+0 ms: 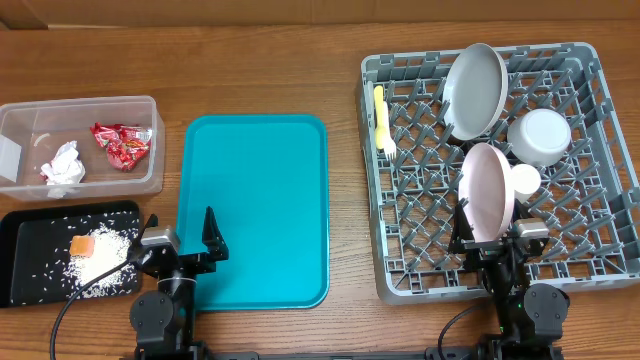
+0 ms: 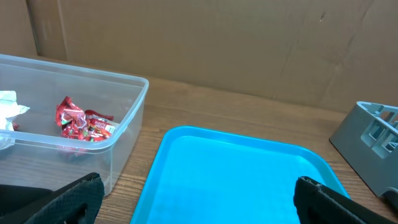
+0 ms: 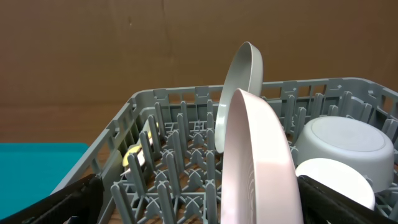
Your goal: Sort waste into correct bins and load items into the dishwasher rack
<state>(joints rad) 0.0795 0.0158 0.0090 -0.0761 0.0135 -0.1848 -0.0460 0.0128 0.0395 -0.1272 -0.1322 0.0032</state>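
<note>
Dishes stand on edge in the grey plastic pegged rack (image 1: 368, 180): a round pale pink plate (image 1: 487, 195) and a round white plate (image 1: 476, 90). Jaws of both arms gape, empty.

clear tub (image 2: 127, 115): left side of the frame, sitting on the wooden table (image 2: 205, 106)
red wrappers (image 2: 84, 124): scrunched up inside the tub, close to its front wall
white napkin (image 2: 7, 112): in the tub too, cut off by the left edge
teal tray (image 2: 236, 174): lower middle, just beside the tub
grey rack (image 2: 373, 140): only a corner peeking in, right edge
left gripper (image 2: 198, 186): black fingers (image 2: 62, 199) in both bottom corners, spread way apart
</note>
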